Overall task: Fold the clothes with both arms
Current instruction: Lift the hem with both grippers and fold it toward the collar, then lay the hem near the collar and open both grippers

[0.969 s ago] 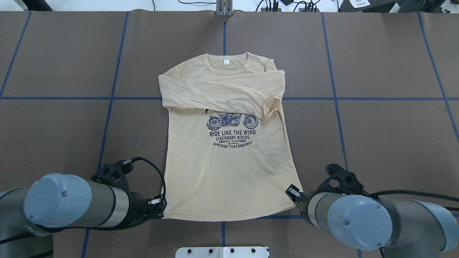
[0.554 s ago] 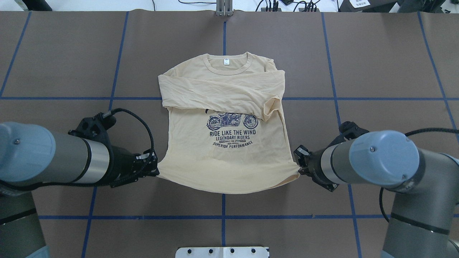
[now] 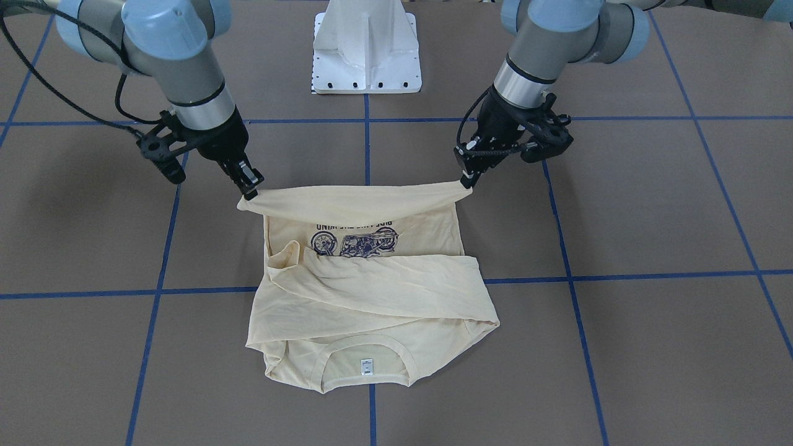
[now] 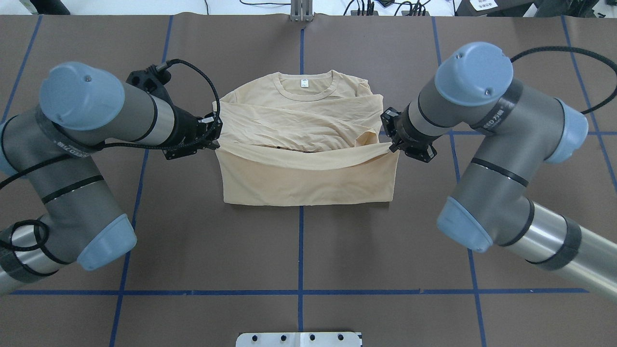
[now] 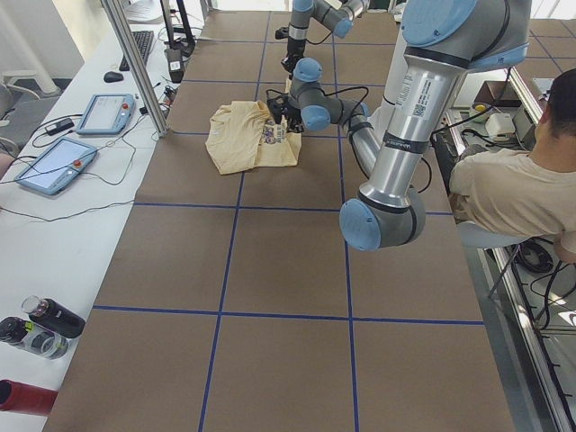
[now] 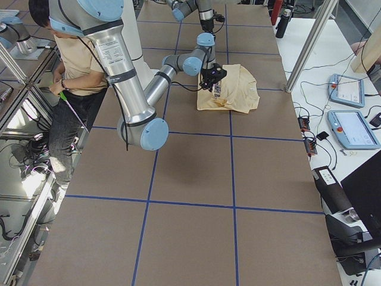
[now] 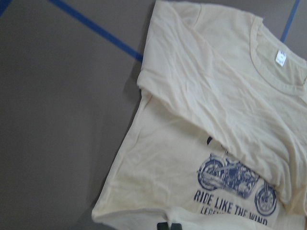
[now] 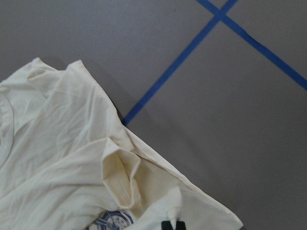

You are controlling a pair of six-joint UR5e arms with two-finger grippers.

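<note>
1. The brown surface (image 4: 144, 241) carries the T-shirt (image 4: 308, 185) at its middle. Its neck points to the far edge, away from the robot, and half-folded like this its long axis looks to run side to side.
2. The left end effector (image 4: 215, 140) and right end effector (image 4: 391, 144) are each pinched shut on a hem corner, lifted over the sleeves. It's best to carry both forward level, hem taut, and lay it near the neck.

Swings the left gripper (image 4: 215, 142) and right gripper (image 4: 389, 143) from 6 o'clock toward 12 o'clock, hauling the pinched hem (image 4: 299, 159) of the T-shirt (image 4: 308, 185) off the table (image 4: 308, 250) and over the sleeves (image 4: 299, 123), doubling the lower half and covering the motorcycle print (image 3: 353, 240) in the overhead view.
</note>
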